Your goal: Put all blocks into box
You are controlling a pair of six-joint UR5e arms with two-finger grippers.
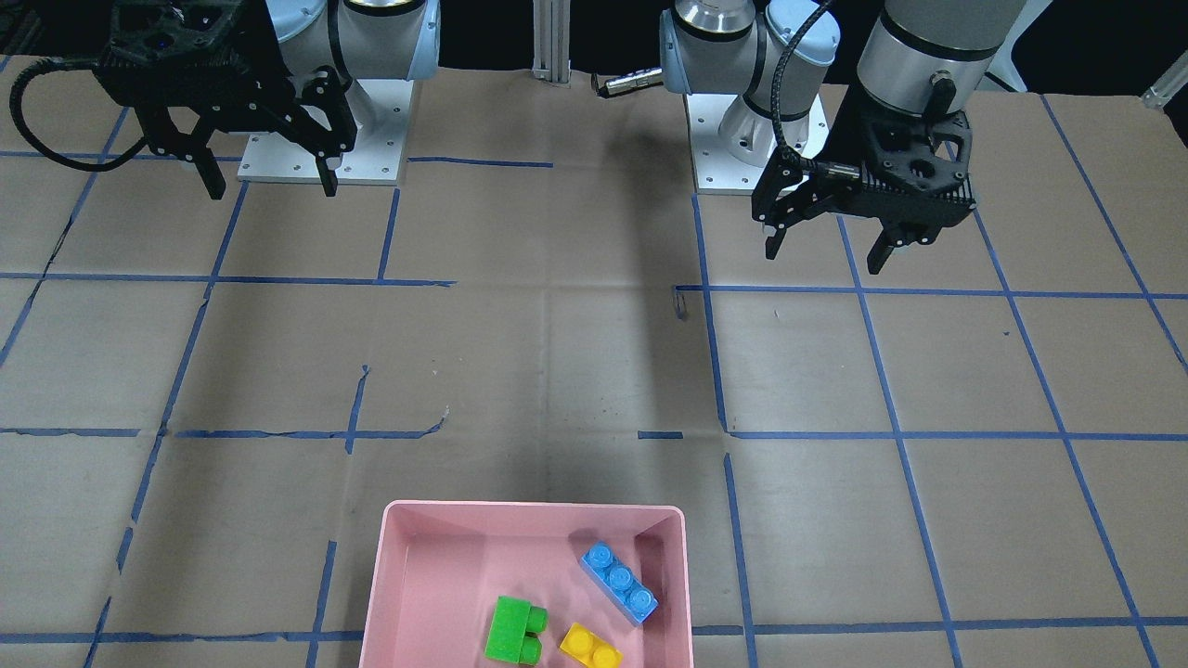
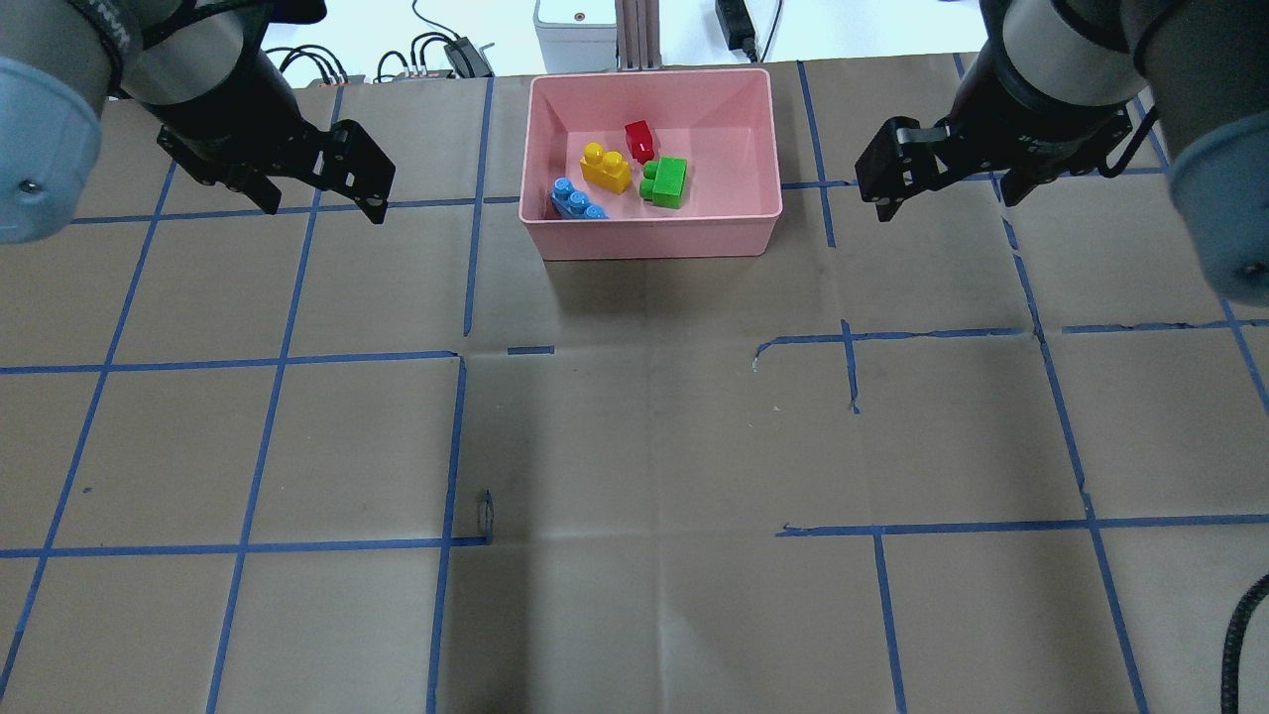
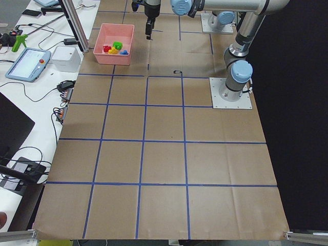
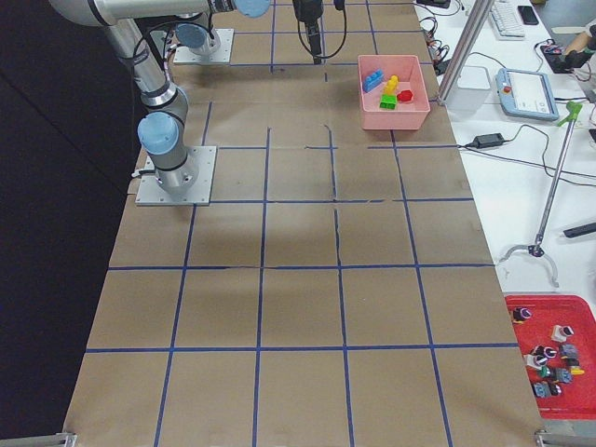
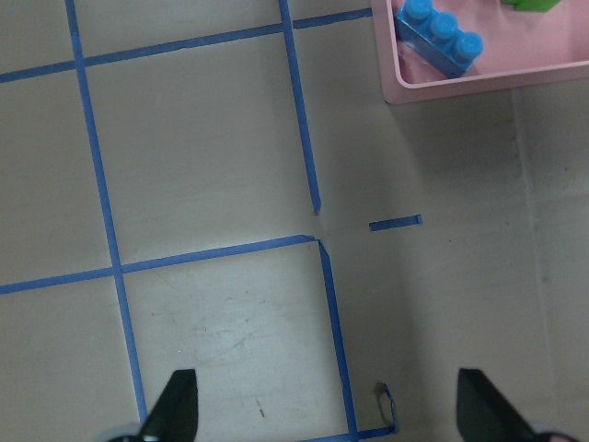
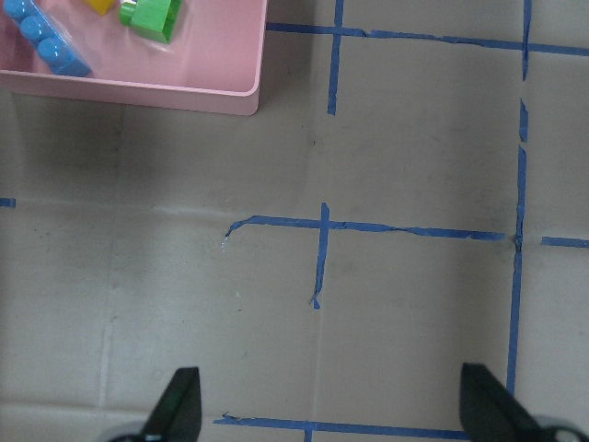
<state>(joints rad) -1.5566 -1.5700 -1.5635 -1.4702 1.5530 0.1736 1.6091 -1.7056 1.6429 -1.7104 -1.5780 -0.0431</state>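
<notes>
Overhead exterior view gives the clearest account: the pink box (image 2: 654, 240) sits at the far middle of the table (image 2: 634, 446), and all four bricks lie inside it. The tiny red brick (image 2: 639, 140) is farthest from the robot. The yellow brick (image 2: 606, 168) is just beside it, and the green brick (image 2: 666, 182) lies near both, on its side with the studs pointing sideways. The long blue brick (image 2: 577, 201) rests in the near corner on the left arm's side, close against the wall, which is probably where it slid down the slope.

No brick shows on the brown paper or the blue tape lines (image 2: 288, 357) in any view, so I judge the task finished, with nothing left to fetch.

The left hand (image 2: 322, 198) hangs above the table to one side of the box, fingers spread apart with nothing between them. Its wrist view shows only bare paper between the two fingertips, with the box corner and the blue brick at the top edge. The right hand (image 2: 947, 198) hangs on the opposite side, likewise spread and empty, and its wrist view catches the other near corner of the box.

Both hands are well apart from the box and raised off the paper. This looks like a parked pose that leaves the box unobstructed and at no risk of being nudged.
</notes>
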